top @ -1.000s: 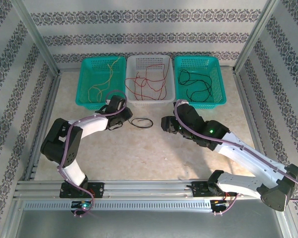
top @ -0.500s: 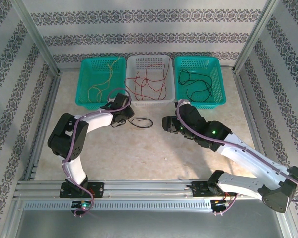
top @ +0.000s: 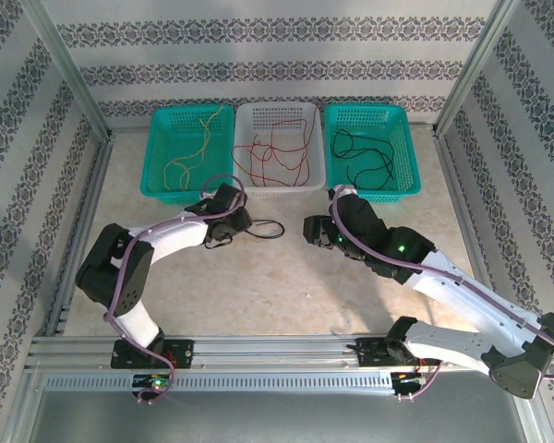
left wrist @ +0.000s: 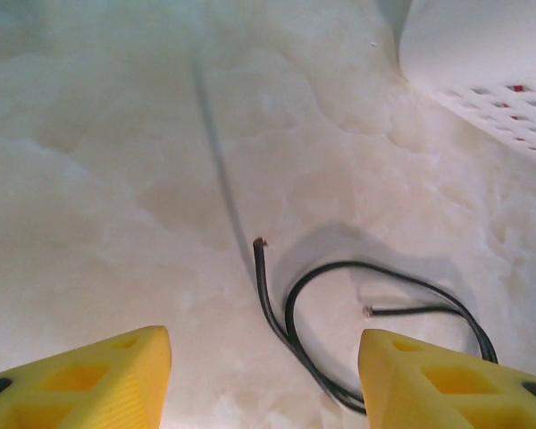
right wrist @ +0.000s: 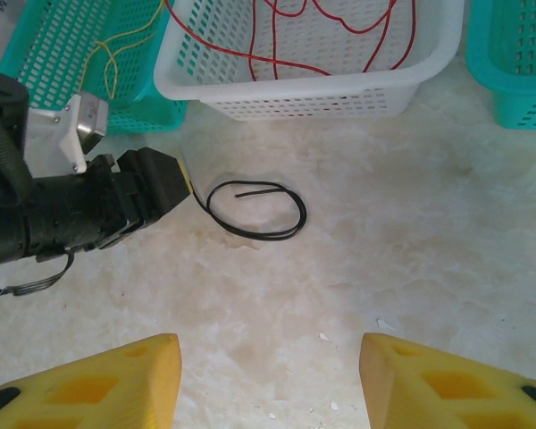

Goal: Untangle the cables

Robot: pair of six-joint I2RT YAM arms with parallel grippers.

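Observation:
One black cable (top: 277, 234) lies coiled in a single loop on the table, in front of the white basket (top: 279, 187). My left gripper (top: 243, 226) is at the loop's left end, low over the table. In the left wrist view its yellow fingers (left wrist: 80, 375) stand open, and the loop (left wrist: 295, 340) lies flat between them with both bare ends showing. My right gripper (top: 307, 231) hovers right of the loop, open and empty; its view looks down on the loop (right wrist: 260, 234) and the left gripper (right wrist: 174, 188). Other cables lie sorted in the baskets.
Three baskets line the back. The left teal basket (top: 157, 166) holds yellow cables, the white one red cables (right wrist: 339, 27), the right teal basket (top: 408, 166) black cables. The white basket's corner (left wrist: 482, 54) is close beyond the left gripper. Metal frame rails edge the table.
My left gripper has hardly moved, and its fingers have spread wider. The right arm has hardly moved. The black loop lies where it was.

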